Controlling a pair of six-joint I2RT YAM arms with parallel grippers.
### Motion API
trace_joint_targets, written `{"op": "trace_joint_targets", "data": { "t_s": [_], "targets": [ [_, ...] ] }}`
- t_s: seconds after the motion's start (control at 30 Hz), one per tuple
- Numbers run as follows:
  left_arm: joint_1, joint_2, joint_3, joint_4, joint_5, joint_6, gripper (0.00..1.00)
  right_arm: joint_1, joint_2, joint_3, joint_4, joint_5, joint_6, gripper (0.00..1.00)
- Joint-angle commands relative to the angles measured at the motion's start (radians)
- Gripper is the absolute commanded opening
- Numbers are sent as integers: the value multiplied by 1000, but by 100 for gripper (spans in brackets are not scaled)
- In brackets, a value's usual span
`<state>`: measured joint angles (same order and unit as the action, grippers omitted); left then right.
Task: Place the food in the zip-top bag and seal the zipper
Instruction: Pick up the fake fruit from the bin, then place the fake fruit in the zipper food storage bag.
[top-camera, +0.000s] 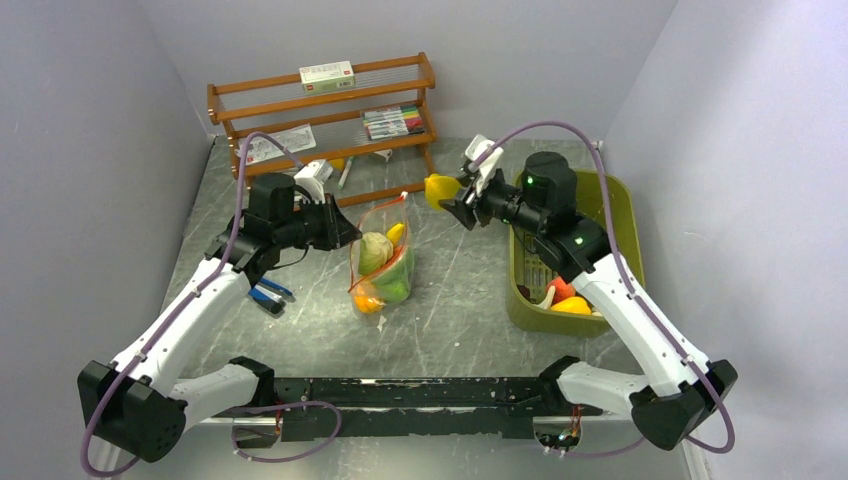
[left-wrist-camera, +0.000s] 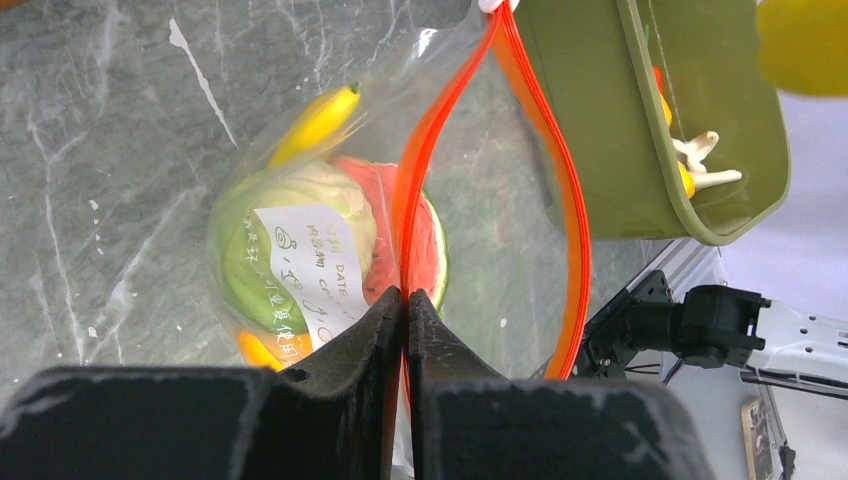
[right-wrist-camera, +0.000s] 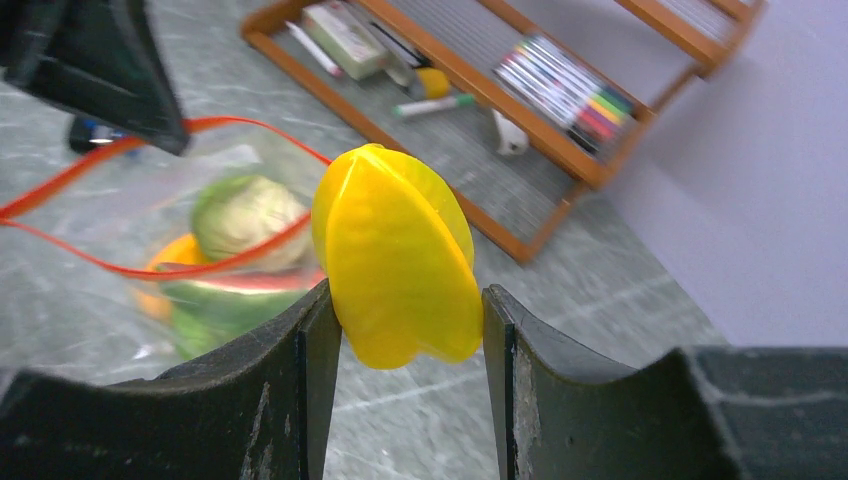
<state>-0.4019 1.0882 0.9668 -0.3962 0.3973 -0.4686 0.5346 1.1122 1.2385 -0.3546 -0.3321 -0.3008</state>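
At the left of the counter (top-camera: 300, 330), the left hand (left-wrist-camera: 405, 300) has its jaws pressed together on one lip of the zipper (left-wrist-camera: 570, 230). It pinches the red-orange strip so that the zip-top bag (top-camera: 385, 265) is held up by its rim near the middle of the counter. The other lip bows away from the pinched one, so the mouth stands open in a wide loop. That looks like the reason for the grip: one edge held fast gives the other arm a steady opening to drop into. Some food (top-camera: 378, 255) already sits low in the bag: a pale green leafy piece, a small yellow banana, something orange and a red-and-green slice. To the right, above the counter and just beyond the bag's mouth, the right hand (right-wrist-camera: 410, 297) has its jaws half spread and clamped on a ridged yellow piece (right-wrist-camera: 400, 265). It grips the piece by its sides, so the lower end hangs free and can go in first. That piece is not in the bag yet, and the zipper cannot be run shut until loading ends. Against the right edge of the counter stands the olive bin (top-camera: 625, 215), with more red, yellow and pale food (top-camera: 565, 295) lying in it, apparently waiting its turn.
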Motion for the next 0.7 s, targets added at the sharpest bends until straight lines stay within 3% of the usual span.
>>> {"op": "trace_joint_targets", "data": {
  "t_s": [0.0,0.37,0.67],
  "targets": [
    [2,11,21,18,18,-17,7,72,28,-20,89,-87,24,45],
    [1,9,31,12,17,-22,7,205,136,-12,200,-151,3,46],
    [1,12,40,12,29,-31,7,228,250,19,173,-205,-262,48]
  ]
}}
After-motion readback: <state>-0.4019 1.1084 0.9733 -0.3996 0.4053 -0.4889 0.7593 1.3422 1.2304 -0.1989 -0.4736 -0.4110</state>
